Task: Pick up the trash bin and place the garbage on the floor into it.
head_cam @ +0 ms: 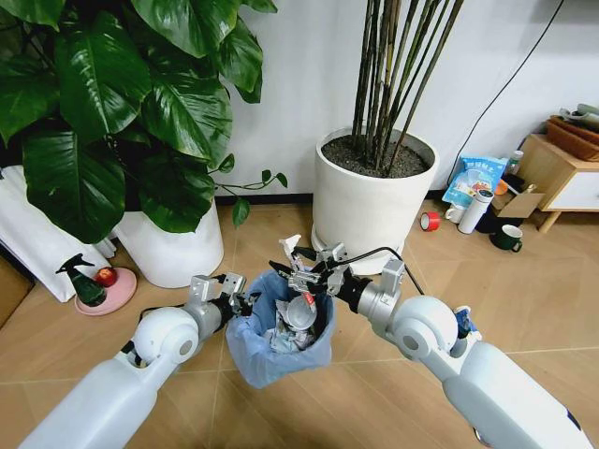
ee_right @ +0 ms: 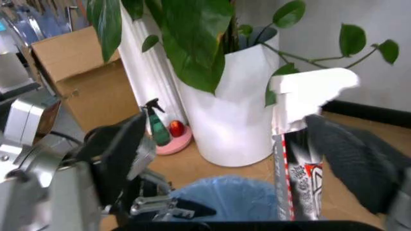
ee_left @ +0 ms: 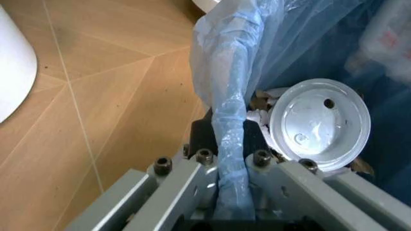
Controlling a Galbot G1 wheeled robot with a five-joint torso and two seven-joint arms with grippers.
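The trash bin [head_cam: 278,329], lined with a crinkly light blue bag [ee_left: 231,96], hangs above the floor [head_cam: 524,299] between the two arms, in front of the white planter [head_cam: 372,201] that holds bamboo stems. Inside it lie crumpled white paper and a round white lid [ee_left: 319,124] with a small hole. The left gripper [head_cam: 245,301] is clamped on the bin's rim, its fingers [ee_left: 205,180] pinching the bag-covered edge. The right gripper [head_cam: 304,271] hovers over the bin's mouth, its fingers [ee_right: 359,161] spread fairly wide, with a silver wrapper [ee_right: 301,166] with a torn white end resting against the one dark finger above the blue bag; I cannot tell whether both fingers press on it. The wrapper bears red and dark printing that is too blurred to read. Farther out, a second white planter [head_cam: 170,248] holds a big-leafed plant. Beside it a pink dish [head_cam: 108,292] carries a dark spray bottle [head_cam: 84,281] and a red ball. To the right, near a wooden cabinet [head_cam: 562,182], stand a red tape roll [head_cam: 430,221], a white bottle [head_cam: 475,211], a dark mug [head_cam: 508,238] and a blue packet [head_cam: 473,180] whose print is unreadable.
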